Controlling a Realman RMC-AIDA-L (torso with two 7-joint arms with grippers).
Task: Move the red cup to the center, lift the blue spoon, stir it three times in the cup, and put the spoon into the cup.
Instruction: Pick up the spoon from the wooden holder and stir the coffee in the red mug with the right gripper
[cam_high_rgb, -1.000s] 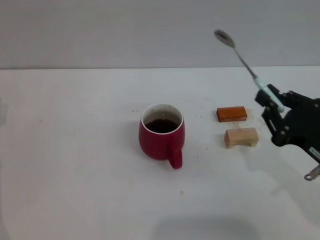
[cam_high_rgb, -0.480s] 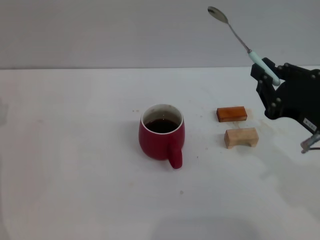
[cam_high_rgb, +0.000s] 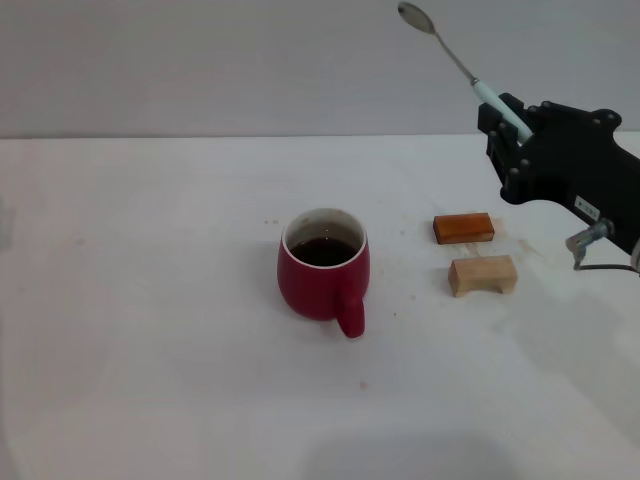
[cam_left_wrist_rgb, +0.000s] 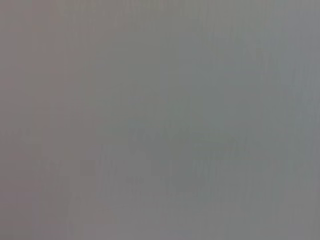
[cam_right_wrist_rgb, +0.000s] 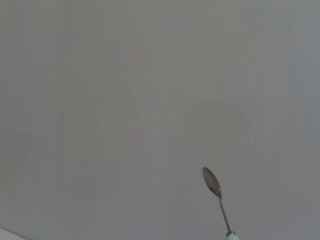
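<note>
The red cup (cam_high_rgb: 323, 272) stands near the middle of the white table, its handle toward me and dark liquid inside. High at the right, my right gripper (cam_high_rgb: 512, 128) is shut on the pale blue handle of the blue spoon (cam_high_rgb: 455, 58). The spoon slants up and to the left, its silver bowl well above the table and to the right of the cup. In the right wrist view the blue spoon (cam_right_wrist_rgb: 215, 192) shows against a plain grey wall. My left gripper is out of view; its wrist view shows only a blank grey surface.
An orange-brown block (cam_high_rgb: 463, 228) and a pale wooden block (cam_high_rgb: 482, 275) lie to the right of the cup, below my right gripper. The white table (cam_high_rgb: 150, 330) ends at a grey wall behind.
My right gripper has risen and shifted left with the spoon, whose bowl now sits higher and farther left. The cup and the blocks have not moved.
</note>
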